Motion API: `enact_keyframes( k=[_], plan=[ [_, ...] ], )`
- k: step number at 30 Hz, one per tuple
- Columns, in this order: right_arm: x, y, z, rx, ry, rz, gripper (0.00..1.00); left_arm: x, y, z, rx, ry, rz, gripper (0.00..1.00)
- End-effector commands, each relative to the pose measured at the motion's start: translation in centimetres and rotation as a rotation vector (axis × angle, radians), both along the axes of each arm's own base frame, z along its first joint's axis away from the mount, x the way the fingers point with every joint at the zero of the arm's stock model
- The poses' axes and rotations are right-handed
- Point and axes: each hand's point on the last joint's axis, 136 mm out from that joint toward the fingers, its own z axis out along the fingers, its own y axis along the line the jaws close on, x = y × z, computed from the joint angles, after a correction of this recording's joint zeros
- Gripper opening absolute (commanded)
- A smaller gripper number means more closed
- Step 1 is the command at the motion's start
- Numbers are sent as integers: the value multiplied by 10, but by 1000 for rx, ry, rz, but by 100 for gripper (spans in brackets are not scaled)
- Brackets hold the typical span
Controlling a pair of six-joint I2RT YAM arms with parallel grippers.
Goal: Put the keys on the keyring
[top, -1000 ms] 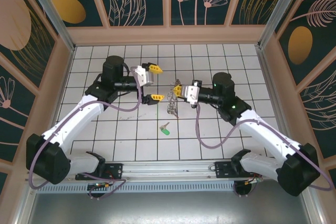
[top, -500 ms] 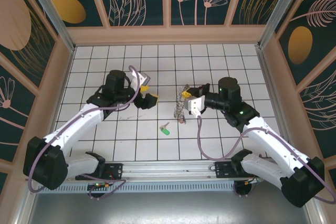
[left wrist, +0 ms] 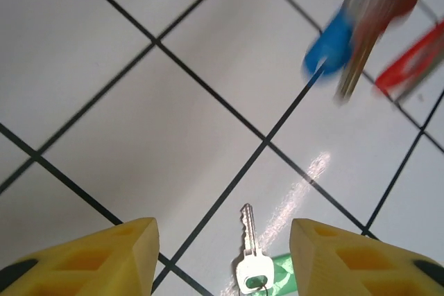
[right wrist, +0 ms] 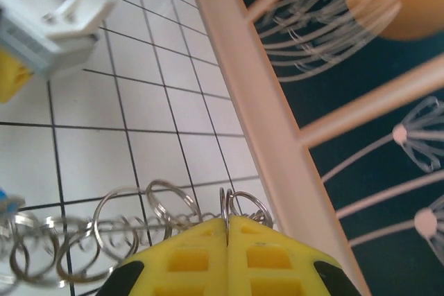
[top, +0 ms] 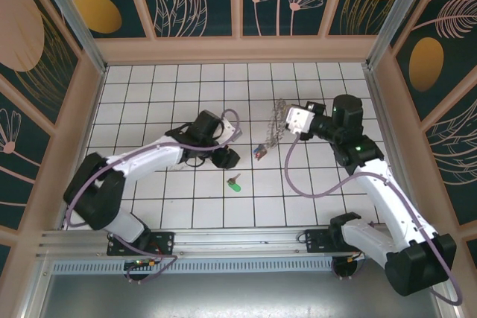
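Right gripper point(right wrist: 227, 222) clamps the keyring point(top: 273, 127); green key point(left wrist: 251, 267) lies beneath the spread left gripper point(left wrist: 223, 254)

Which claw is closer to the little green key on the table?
The left claw. It hangs open close over the green key. The right claw is farther off, towards the back and right of the table, pinching the keyring.

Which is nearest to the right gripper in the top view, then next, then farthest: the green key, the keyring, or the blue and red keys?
1. keyring: pinched in the shut right gripper, trailing away to its left.
2. blue and red keys: at the keyring's free end.
3. green key: lying loose, farther toward the near edge.
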Motion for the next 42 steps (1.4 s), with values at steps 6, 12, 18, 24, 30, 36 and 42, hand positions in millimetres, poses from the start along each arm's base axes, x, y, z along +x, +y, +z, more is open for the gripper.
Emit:
enact_keyframes(
  k=[6,12,18,24,30,36,42],
  plan=[
    [19,-17,30,214,93,-130,0,-69,2,-4,103,89,-328,50],
    [17,-19,28,265,107,-145,0,-59,27,-5,257,-404,-828,51],
    [15,-21,32,270,103,-157,0,-50,32,-45,356,-466,-990,45],
    [10,-25,33,248,101,-164,0,-56,15,-42,250,-523,-1055,40],
    [10,-25,33,251,103,-155,0,-53,20,-50,285,-539,-1064,39],
    [10,-20,34,263,102,-122,0,-56,27,-55,308,-554,-1077,38],
    [11,-18,37,262,101,-112,0,-61,22,-60,274,-518,-1081,39]
  ],
)
